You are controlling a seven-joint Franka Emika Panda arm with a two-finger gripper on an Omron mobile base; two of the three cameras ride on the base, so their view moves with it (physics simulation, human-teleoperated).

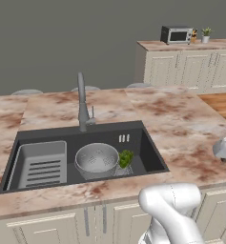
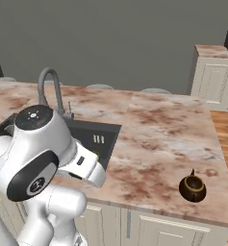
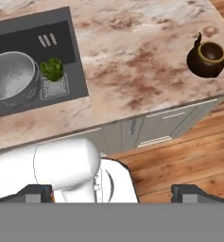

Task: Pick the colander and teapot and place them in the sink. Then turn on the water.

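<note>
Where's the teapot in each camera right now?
Left base view: not in it.
Right base view: teapot lower right, on the counter near its front edge.
Hand view: upper right, on the counter.
Shared landmark: the sink, off to its left.

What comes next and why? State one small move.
Probably swing the open gripper toward the teapot. The colander already sits in the sink, while the teapot stands alone on the counter right of the basin, and nothing is held.
</note>
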